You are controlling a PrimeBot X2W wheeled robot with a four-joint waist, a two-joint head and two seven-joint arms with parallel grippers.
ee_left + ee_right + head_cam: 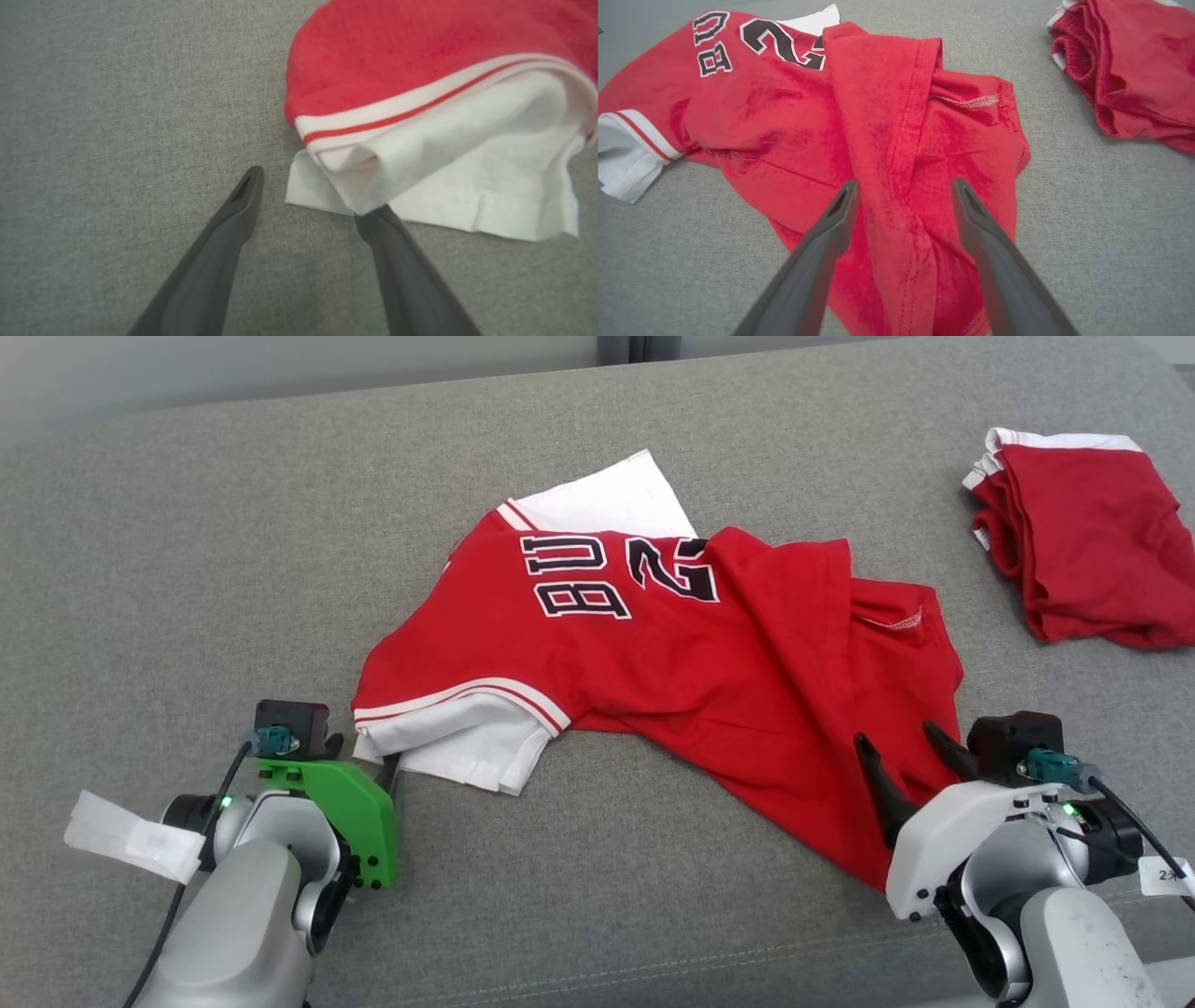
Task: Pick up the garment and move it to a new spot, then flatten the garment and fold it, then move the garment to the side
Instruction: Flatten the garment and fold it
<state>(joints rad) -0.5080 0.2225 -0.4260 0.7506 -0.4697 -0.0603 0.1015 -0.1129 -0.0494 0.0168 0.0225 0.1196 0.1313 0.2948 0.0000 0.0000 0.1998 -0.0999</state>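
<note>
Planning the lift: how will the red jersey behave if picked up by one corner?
Probably floppy: the red jersey lies creased and folded over itself on the grey surface. Likely light, as thin cloth. Its white sleeve would probably droop, so two grips seem safer.

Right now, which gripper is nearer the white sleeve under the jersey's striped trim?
Left. The left gripper is at the edge of the white sleeve, one fingertip against it; the right gripper is over the jersey, far along its red body.
</note>
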